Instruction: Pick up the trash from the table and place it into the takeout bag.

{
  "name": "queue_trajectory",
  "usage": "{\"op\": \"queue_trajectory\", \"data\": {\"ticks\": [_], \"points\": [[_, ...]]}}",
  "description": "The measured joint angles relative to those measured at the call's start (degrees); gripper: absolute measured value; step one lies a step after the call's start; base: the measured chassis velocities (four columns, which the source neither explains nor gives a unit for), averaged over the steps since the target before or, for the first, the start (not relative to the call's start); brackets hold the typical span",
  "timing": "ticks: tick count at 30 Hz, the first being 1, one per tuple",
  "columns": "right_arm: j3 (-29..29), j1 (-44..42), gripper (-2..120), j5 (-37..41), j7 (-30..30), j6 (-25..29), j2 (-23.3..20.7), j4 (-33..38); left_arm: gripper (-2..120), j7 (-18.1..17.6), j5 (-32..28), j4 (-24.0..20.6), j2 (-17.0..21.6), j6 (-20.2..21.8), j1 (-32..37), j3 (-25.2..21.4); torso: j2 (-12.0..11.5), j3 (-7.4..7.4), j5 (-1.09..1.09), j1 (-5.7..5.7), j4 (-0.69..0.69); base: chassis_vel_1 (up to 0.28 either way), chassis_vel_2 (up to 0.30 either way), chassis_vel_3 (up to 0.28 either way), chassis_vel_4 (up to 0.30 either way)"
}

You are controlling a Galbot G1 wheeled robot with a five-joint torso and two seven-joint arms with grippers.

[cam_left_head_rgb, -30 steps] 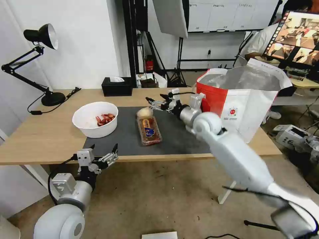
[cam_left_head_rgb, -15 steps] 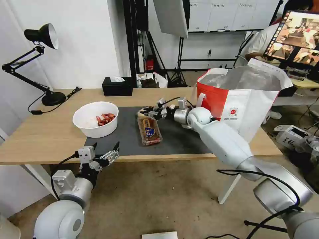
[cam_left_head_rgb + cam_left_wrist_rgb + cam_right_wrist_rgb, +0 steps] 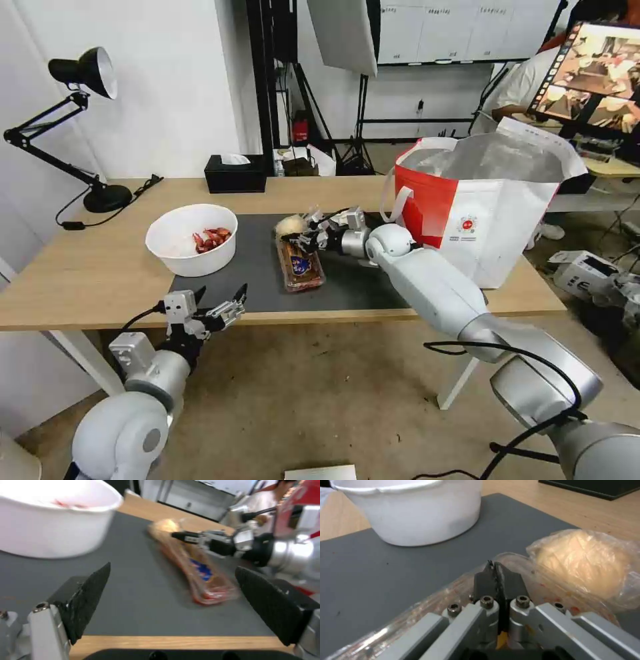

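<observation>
On the table (image 3: 87,273), a clear plastic tray (image 3: 301,267) with red scraps lies on the dark grey mat (image 3: 253,267). A beige plastic-wrapped ball (image 3: 290,225) rests at the tray's far end. My right gripper (image 3: 300,237) reaches in from the right, low over that end. In the right wrist view its fingers (image 3: 494,566) are pressed together at the tray's (image 3: 420,615) rim beside the ball (image 3: 586,562). A white bowl (image 3: 191,239) of red shells stands left of the tray. The red-and-white takeout bag (image 3: 480,213) stands open at the right. My left gripper (image 3: 217,308) hangs open at the table's front edge.
A black tissue box (image 3: 233,173) sits at the table's back edge and a black desk lamp (image 3: 100,193) at the back left. Bare mat lies between bowl and tray. A person sits behind the bag, by a monitor.
My right gripper has come down and left from above the mat to the tray's far end, and its spread fingers have come together. The left gripper has moved slightly right.
</observation>
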Motion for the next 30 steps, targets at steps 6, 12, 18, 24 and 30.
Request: {"op": "queue_trajectory", "data": {"ticks": [6, 12, 18, 24, 30], "points": [[-0.31, -0.07, 0, -0.14, 0.76, -0.12, -0.12, 0.41, 100, -0.90, -8.98, 2.44, 2.56, 2.14, -4.42, 0.90, 0.00, 0.00, 0.01, 0.00, 0.00, 0.000, 0.000, 0.000, 0.000], [-0.55, -0.15, 0, 0.07, 1.16, -0.26, -0.79, 1.43, 100, -3.88, -21.08, 5.54, 3.84, 4.65, -9.40, 1.85, 0.00, 0.00, 0.01, 0.00, 0.00, 0.000, 0.000, 0.000, 0.000], [-0.62, -0.20, 0, 0.23, 1.33, -0.38, -1.55, 2.43, 100, -6.75, -29.73, 8.42, 4.10, 6.04, -13.27, 2.83, 0.00, 0.00, 0.01, 0.00, 0.00, 0.000, 0.000, 0.000, 0.000], [-1.12, -0.36, 0, 0.24, 1.33, -0.68, -1.95, 3.14, 100, -8.67, -34.71, 10.59, 3.81, 6.75, -16.85, 4.41, 0.00, 0.00, 0.01, 0.00, 0.00, 0.000, 0.000, 0.000, 0.000], [-1.28, -0.68, 0, 0.23, 1.33, -0.86, -2.00, 3.34, 100, -9.59, -36.75, 11.81, 3.46, 7.26, -18.40, 4.80, 0.00, 0.00, 0.01, 0.00, 0.00, 0.000, 0.000, 0.000, 0.000]]}}
